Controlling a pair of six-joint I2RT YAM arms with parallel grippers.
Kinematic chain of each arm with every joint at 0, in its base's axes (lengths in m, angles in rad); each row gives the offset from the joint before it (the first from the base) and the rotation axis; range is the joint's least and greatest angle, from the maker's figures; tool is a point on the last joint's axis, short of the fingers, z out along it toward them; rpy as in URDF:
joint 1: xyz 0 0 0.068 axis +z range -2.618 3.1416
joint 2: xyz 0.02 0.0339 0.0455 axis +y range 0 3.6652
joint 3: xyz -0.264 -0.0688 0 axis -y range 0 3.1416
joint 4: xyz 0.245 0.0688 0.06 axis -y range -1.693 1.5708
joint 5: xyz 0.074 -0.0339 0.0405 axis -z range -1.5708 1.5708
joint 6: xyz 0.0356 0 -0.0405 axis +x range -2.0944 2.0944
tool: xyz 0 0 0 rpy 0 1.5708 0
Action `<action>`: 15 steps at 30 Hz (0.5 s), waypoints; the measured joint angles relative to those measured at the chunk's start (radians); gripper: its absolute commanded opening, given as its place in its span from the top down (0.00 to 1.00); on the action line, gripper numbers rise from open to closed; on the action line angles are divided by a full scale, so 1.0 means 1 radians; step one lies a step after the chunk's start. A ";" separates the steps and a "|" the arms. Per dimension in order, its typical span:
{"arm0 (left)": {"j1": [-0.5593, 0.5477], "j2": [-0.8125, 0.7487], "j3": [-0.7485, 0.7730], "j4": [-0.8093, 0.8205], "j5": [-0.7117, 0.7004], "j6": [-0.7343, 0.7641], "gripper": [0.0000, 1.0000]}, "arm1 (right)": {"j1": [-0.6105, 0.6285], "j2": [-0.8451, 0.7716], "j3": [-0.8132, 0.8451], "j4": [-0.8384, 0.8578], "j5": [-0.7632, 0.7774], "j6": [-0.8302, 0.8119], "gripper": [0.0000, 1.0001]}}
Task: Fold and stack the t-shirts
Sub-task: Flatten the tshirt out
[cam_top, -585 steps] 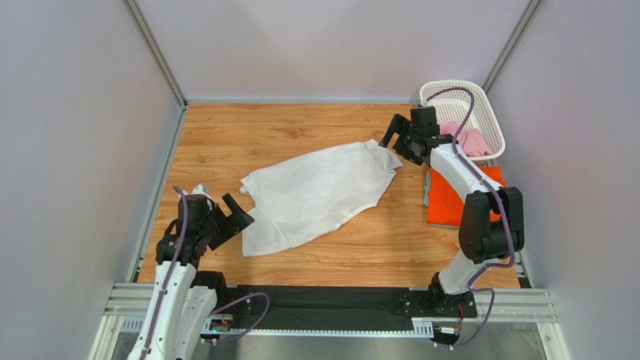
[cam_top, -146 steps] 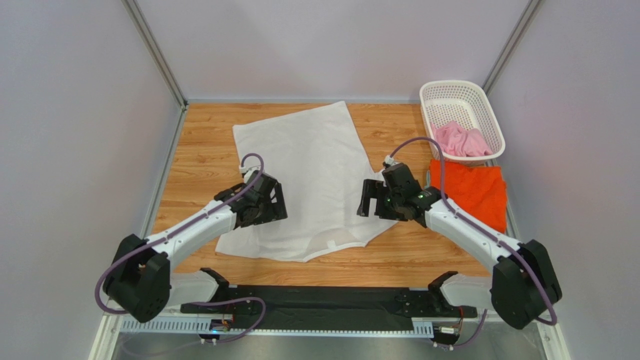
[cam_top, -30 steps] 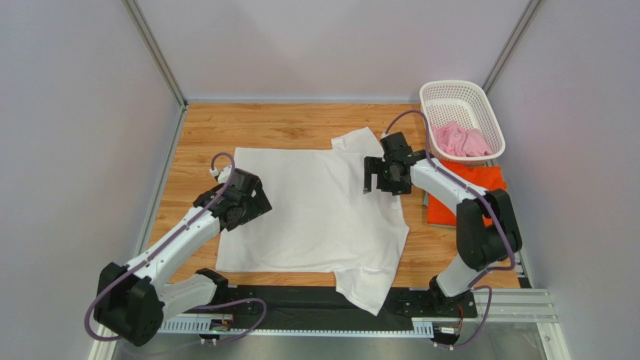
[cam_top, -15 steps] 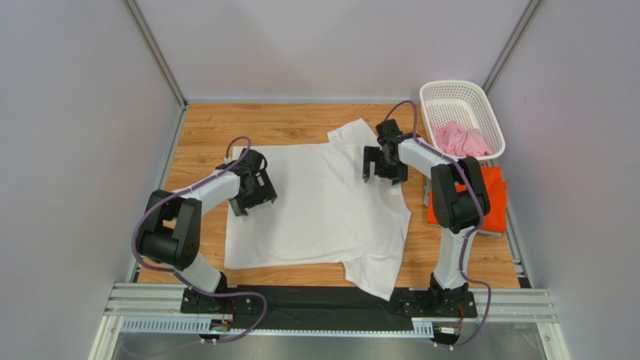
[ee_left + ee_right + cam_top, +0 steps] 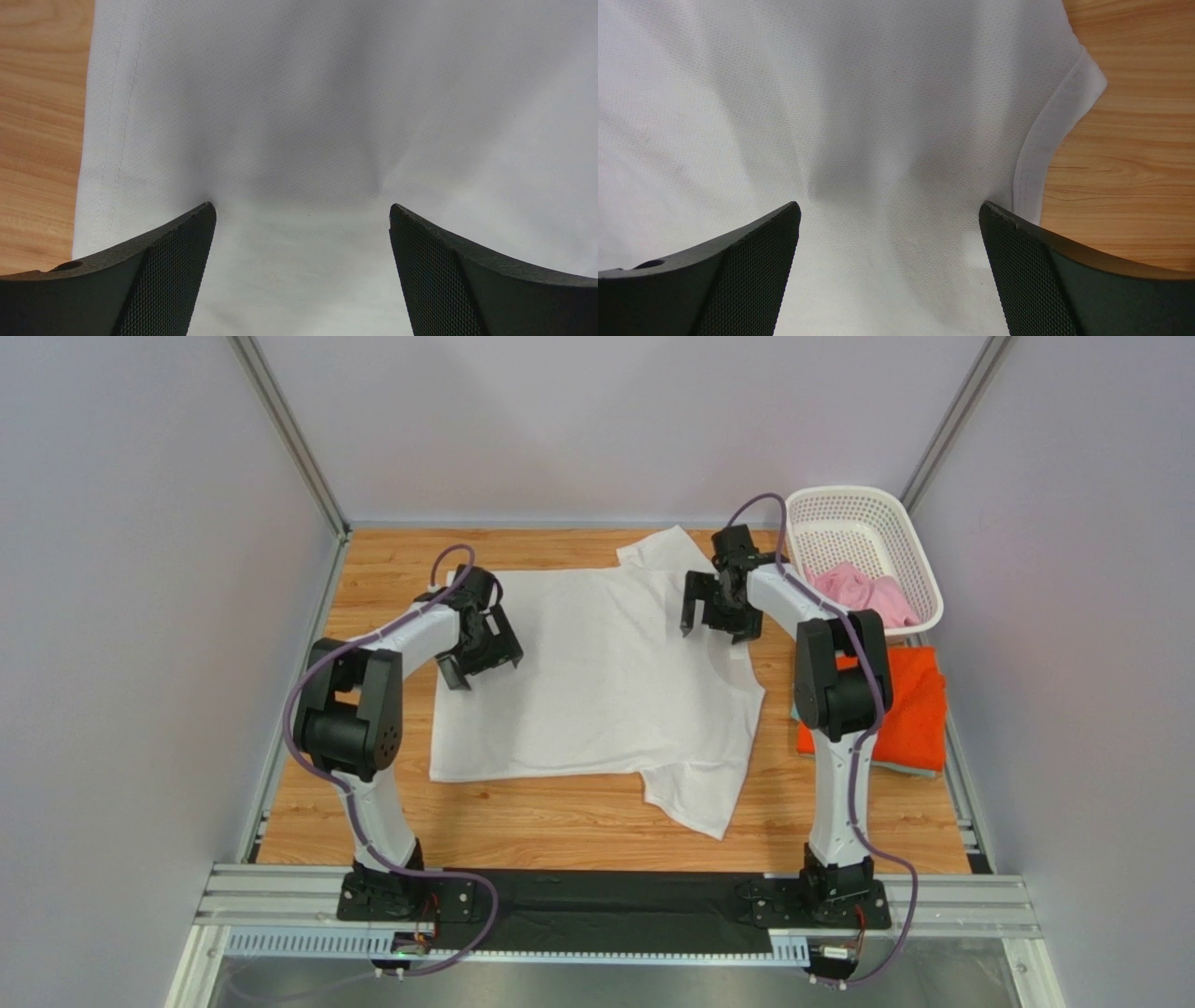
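- Wood tabletop (image 5: 561,819) shows bare strips left of, beyond and in front of the white t-shirt (image 5: 603,686), which lies flat mid-table.
- Its long axis runs left-right, hem left, collar right.
- Left gripper (image 5: 480,664) and right gripper (image 5: 718,622) stand spread apart, fingertips on the cloth.
- Orange t-shirt (image 5: 912,721) lies at the right edge; pink t-shirt (image 5: 863,592) sits in the basket (image 5: 842,501).

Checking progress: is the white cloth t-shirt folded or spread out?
Spread out. The white cloth t-shirt lies flat on the wooden table, both sleeves sticking out, no part doubled over.
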 measured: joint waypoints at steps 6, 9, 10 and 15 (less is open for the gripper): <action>0.006 -0.097 -0.001 -0.036 -0.001 0.016 0.00 | 0.001 -0.058 -0.044 -0.027 -0.013 -0.012 0.00; 0.005 -0.312 -0.109 -0.040 -0.010 0.009 0.00 | 0.011 -0.216 -0.167 -0.021 -0.011 -0.011 0.00; 0.005 -0.400 -0.163 -0.035 -0.016 0.000 0.00 | 0.016 -0.291 -0.225 -0.013 -0.011 -0.006 0.00; 0.006 -0.814 -0.472 -0.065 -0.039 -0.081 0.00 | 0.046 -0.727 -0.560 0.072 -0.027 0.053 0.00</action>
